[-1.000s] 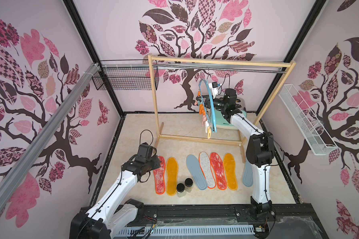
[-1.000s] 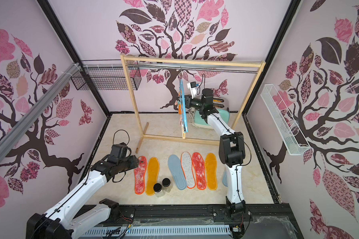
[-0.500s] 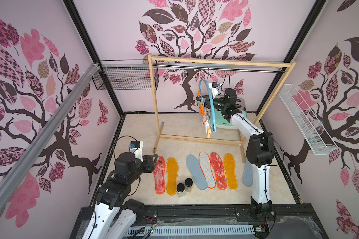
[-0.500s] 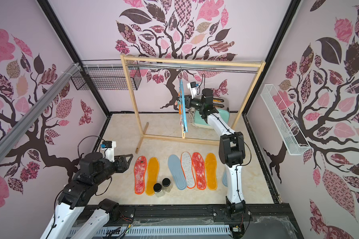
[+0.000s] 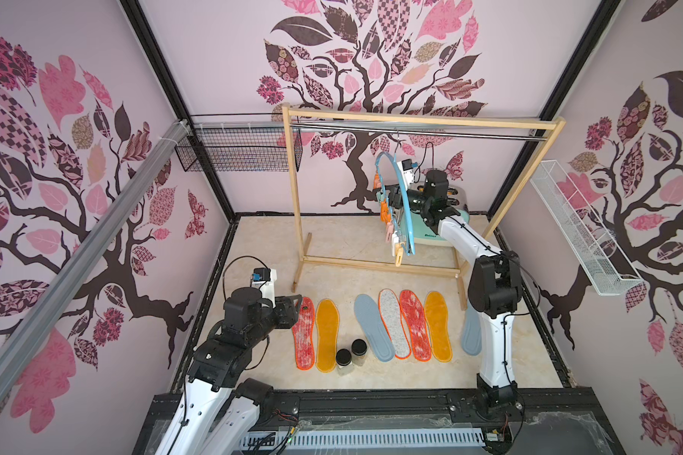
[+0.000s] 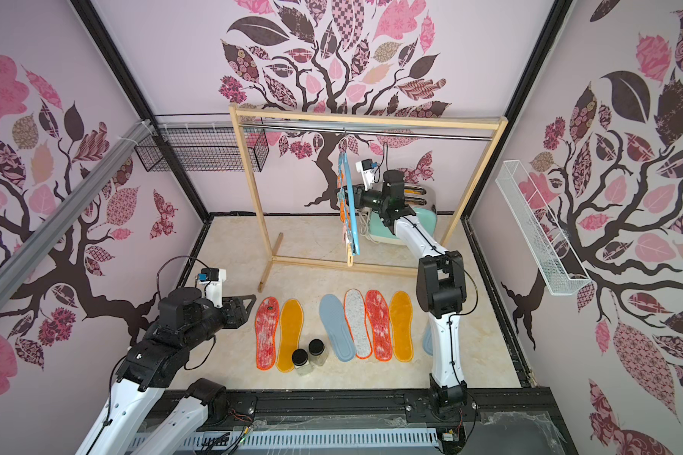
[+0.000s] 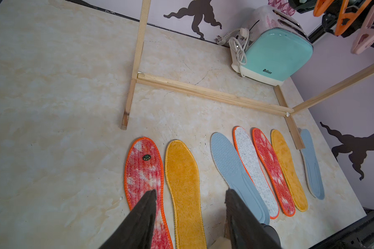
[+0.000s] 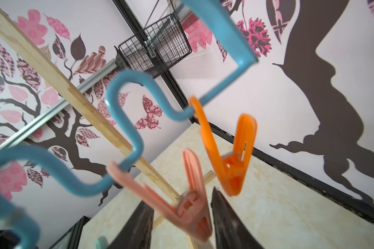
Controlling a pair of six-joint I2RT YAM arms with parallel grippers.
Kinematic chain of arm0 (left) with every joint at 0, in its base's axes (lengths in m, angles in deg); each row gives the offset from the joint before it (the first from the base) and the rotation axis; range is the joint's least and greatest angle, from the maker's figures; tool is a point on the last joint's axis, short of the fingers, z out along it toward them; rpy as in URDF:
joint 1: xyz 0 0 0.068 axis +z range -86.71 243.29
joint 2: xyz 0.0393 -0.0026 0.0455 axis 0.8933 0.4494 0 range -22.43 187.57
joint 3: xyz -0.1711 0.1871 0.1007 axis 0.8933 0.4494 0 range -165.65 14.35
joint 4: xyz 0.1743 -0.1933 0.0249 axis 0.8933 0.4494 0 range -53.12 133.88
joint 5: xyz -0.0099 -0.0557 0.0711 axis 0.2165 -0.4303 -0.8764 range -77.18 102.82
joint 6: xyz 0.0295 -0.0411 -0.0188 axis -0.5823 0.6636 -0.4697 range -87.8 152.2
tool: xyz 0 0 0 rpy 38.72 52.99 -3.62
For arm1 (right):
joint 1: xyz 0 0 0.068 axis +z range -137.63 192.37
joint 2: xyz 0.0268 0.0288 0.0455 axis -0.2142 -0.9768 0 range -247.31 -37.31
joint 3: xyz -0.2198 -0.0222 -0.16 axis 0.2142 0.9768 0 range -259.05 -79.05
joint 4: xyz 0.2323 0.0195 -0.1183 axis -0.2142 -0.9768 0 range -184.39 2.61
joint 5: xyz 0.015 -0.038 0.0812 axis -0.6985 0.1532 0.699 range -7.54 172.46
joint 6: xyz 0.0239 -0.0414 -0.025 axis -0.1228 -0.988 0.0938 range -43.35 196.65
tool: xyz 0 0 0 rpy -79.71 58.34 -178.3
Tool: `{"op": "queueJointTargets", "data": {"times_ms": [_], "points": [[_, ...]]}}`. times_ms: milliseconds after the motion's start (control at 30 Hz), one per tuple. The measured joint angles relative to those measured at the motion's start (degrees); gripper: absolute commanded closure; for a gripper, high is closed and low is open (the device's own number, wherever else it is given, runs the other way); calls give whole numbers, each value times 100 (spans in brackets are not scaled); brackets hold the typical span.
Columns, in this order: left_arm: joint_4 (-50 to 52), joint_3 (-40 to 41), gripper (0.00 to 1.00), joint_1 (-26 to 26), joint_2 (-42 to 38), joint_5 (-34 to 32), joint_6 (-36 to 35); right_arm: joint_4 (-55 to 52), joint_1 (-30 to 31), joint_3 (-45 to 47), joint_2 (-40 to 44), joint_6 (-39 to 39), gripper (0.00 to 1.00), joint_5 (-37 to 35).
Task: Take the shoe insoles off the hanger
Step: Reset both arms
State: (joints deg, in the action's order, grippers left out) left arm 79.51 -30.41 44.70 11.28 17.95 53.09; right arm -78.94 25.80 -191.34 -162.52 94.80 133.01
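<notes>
The light blue hanger (image 5: pixel 396 205) hangs by its hook from the metal rail, and its wavy bar (image 8: pixel 127 76) fills the right wrist view. My right gripper (image 8: pixel 180 197) is open at the pins, with a pink clothespin (image 8: pixel 192 207) loose between its fingers and an orange one (image 8: pixel 231 163) beside it. Both pins hold nothing. Several shoe insoles lie flat in a row on the floor, from a red mottled one (image 5: pixel 303 335) to a grey-blue one (image 5: pixel 471 331) half behind the right arm. My left gripper (image 7: pixel 190 193) is open and empty above the red and yellow insoles (image 7: pixel 183 172).
Two black-lidded jars (image 5: pixel 351 356) stand in a gap near the front of the insole row. A mint toaster (image 7: pixel 276 54) sits at the back behind the wooden frame (image 5: pixel 296 197). A black wire basket (image 5: pixel 237 153) hangs on the back wall and a white wire basket (image 5: pixel 580 224) on the right wall.
My left arm has drawn back and lifted away from the leftmost red insole. The right arm has stayed at the hanger.
</notes>
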Motion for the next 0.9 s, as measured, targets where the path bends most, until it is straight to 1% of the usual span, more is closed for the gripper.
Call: {"op": "queueJointTargets", "data": {"times_ms": [67, 233, 467, 700, 900], "points": [[0, 0, 44, 0, -13, 9, 2, -59, -13, 7, 0, -22, 47, -31], [0, 0, 44, 0, -13, 11, 2, -98, -24, 79, 0, -42, 46, -87], [0, 0, 44, 0, -22, 13, 0, -96, -24, 496, 11, -17, 46, -149], [4, 0, 44, 0, -90, 17, -2, -20, -24, 1432, 341, 55, 46, -332], [7, 0, 44, -48, -306, 42, -4, 59, -24, 2450, 957, 94, 46, -573]]}}
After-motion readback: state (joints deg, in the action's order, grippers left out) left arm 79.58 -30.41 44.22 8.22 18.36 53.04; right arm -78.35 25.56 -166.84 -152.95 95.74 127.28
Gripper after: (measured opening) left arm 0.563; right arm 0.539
